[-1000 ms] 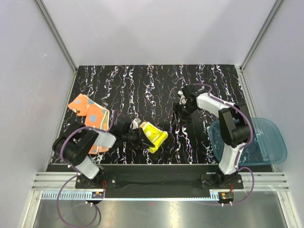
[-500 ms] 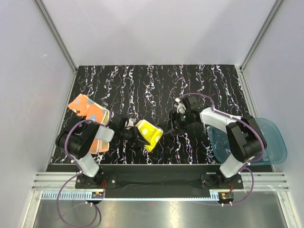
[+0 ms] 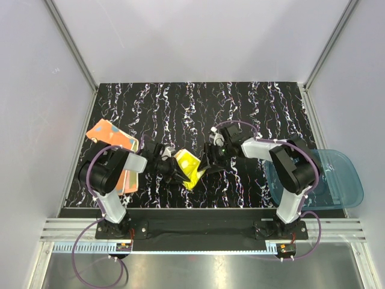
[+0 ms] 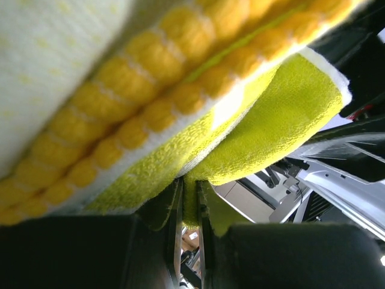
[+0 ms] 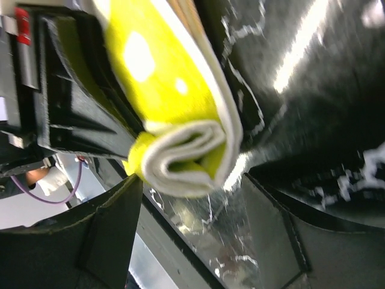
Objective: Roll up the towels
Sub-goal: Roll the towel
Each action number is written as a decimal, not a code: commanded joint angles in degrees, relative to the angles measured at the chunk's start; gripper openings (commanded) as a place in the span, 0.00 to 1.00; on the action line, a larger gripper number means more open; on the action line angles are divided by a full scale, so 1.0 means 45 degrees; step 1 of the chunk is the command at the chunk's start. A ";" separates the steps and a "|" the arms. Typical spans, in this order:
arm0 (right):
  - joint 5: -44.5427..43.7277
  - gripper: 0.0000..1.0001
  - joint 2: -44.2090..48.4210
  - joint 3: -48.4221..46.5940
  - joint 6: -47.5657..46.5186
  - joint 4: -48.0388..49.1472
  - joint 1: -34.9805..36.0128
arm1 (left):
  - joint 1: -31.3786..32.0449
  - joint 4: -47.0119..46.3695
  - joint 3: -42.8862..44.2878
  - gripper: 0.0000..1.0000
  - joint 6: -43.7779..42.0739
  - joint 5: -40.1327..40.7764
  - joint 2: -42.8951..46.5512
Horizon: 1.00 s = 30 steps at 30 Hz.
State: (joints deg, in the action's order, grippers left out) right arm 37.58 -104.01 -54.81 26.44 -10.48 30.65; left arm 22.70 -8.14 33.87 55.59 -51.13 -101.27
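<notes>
top: yellow towel [image 3: 187,167] held up mid-table by left gripper [image 3: 170,170], orange towel [image 3: 112,143] parked far left | left wrist: jaws pinched on yellow cloth | right wrist: right gripper [image 5: 187,224] jaws spread round the rolled end, probably for a handover

Both arms reach inward, toward the middle of the scene. The left arm bends up from its base at the near left and stretches rightward, its hand [image 3: 171,169] clamped tight on the yellow towel [image 3: 187,166], a fold of cloth pinched between the two fingers in the left wrist view. The right arm folds from its base at the near right and extends leftward, its hand [image 3: 207,164] just beside the left one, fingers [image 5: 108,235] spread wide around the towel's rolled end.
</notes>
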 commanded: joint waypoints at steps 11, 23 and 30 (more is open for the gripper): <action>-0.0696 0.72 -0.2043 0.0363 -0.0152 0.2094 0.0239 | -0.0356 0.1496 0.0149 0.00 -0.0479 0.0719 -0.0854; -0.1339 0.40 -0.2454 -0.0417 0.0082 0.1061 0.0258 | -0.0513 0.1652 0.0130 0.09 -0.0459 0.1050 -0.0464; -0.2257 0.38 -0.2864 -0.1433 0.0180 -0.0599 0.0258 | -0.0493 0.3626 0.0579 0.27 -0.1377 0.3215 0.1155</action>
State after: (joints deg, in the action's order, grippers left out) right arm 40.05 -113.06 -60.84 29.87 -5.48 31.40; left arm 21.04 -1.85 35.83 52.49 -48.21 -99.59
